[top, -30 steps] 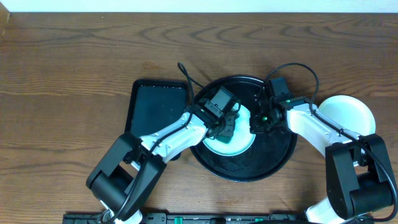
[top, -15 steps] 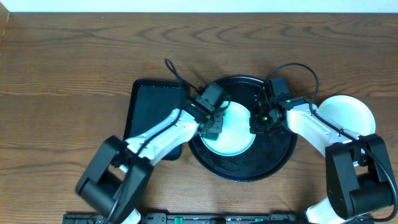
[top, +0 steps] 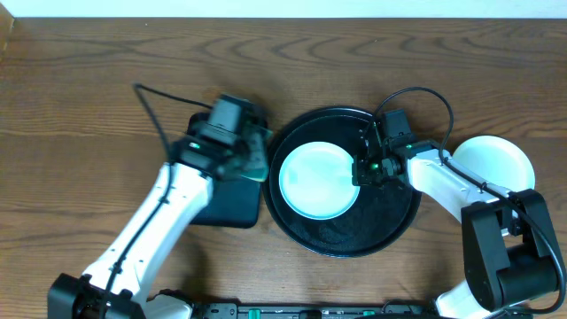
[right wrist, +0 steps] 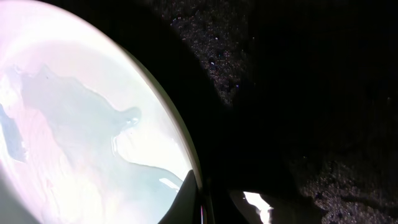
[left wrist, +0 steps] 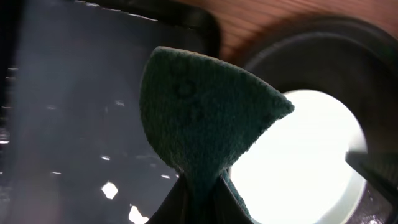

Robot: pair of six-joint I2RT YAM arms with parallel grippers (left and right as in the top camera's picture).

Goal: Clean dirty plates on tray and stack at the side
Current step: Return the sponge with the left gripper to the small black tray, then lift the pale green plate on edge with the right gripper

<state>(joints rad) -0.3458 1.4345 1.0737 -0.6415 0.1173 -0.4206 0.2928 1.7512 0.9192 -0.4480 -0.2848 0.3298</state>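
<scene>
1. The left gripper [top: 252,152] has left the mint-blue plate [top: 317,182] and now hangs over the rectangular tray [top: 226,208], jaws clamped on the green sponge [left wrist: 205,118].
2. That plate lies uncovered in the round tray [top: 390,226], just right of the tabletop's middle. The right gripper [top: 361,170] still pinches its right rim.
3. A pale plate [top: 496,159] by the right edge is partly hidden under the right arm. Glare washes out any marks.

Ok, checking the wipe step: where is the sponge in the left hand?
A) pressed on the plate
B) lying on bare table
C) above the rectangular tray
C: the left hand holds the green sponge above the right edge of the rectangular black tray, off the mint-blue plate.
</scene>
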